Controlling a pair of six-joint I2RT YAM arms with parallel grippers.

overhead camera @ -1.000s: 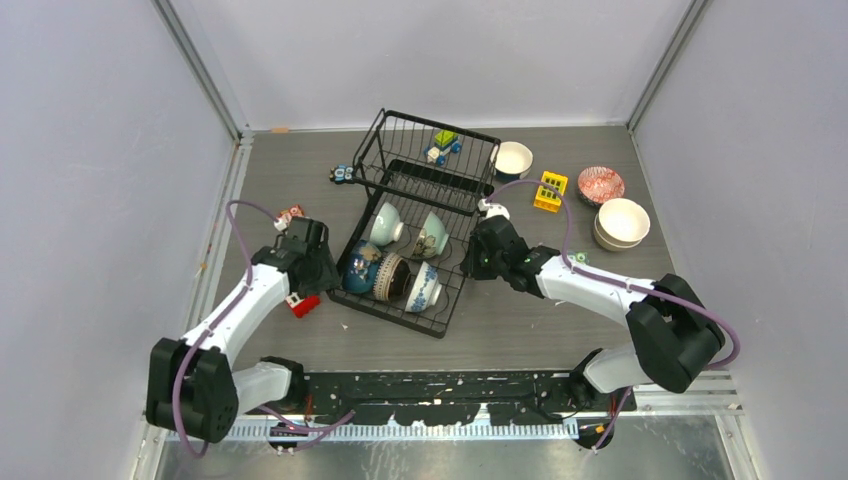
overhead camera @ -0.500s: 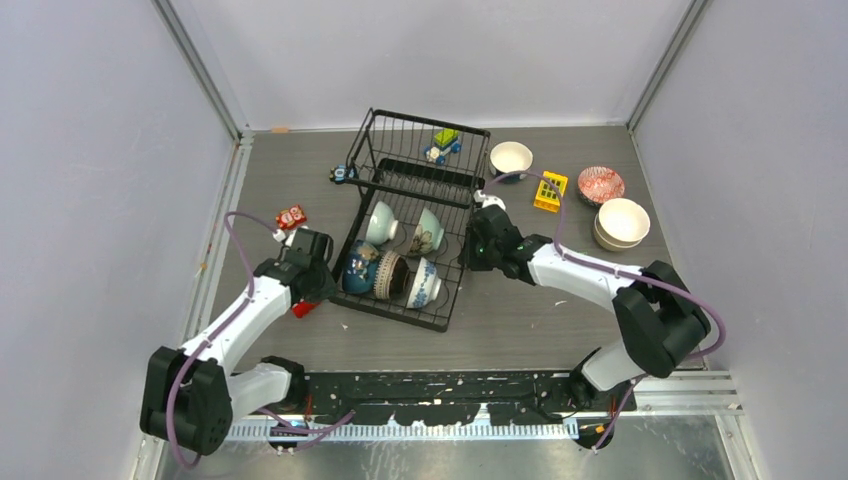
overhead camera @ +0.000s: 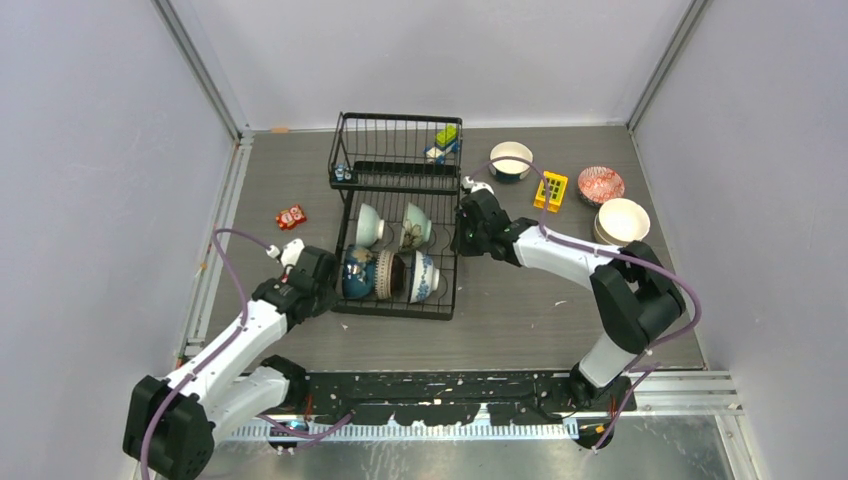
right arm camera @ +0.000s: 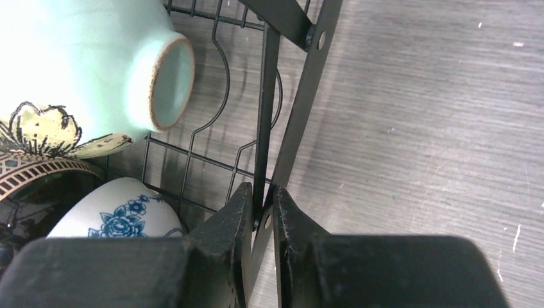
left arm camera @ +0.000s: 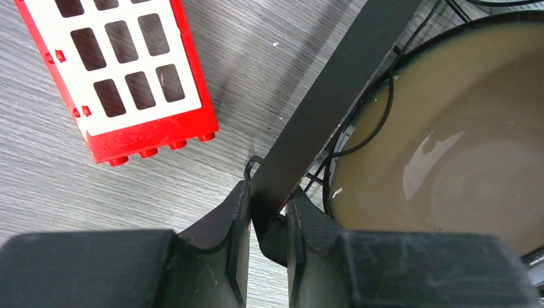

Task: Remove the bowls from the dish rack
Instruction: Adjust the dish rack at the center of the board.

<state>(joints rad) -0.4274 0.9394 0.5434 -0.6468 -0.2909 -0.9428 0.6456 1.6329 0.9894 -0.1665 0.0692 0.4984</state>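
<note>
From above, the dish rack stands in the middle of the tabletop, with its raised back section on the far side. Five bowls stand on edge inside its low part. A pale teal bowl and a pale green bowl are in the far row. A dark blue bowl, a brown striped bowl and a blue-and-white bowl are in the near row. To the right of the rack, apart from it, are a white bowl, a red-patterned bowl and a cream bowl, and a yellow block lies among them. The left end effector is at the rack's left edge, and the right end effector is at its right edge.

In the left wrist view, the left end effector is closed on a flat black bar of the rack. A beige-lined bowl sits inside the rack just beyond this bar. A red block lies on the tabletop outside the rack.

In the right wrist view, the right end effector pinches a thin black strip of the rack's side frame. Inside the rack, the pale green bowl lies on its side with its foot ring visible. The blue-and-white bowl is below it in the picture.
</note>
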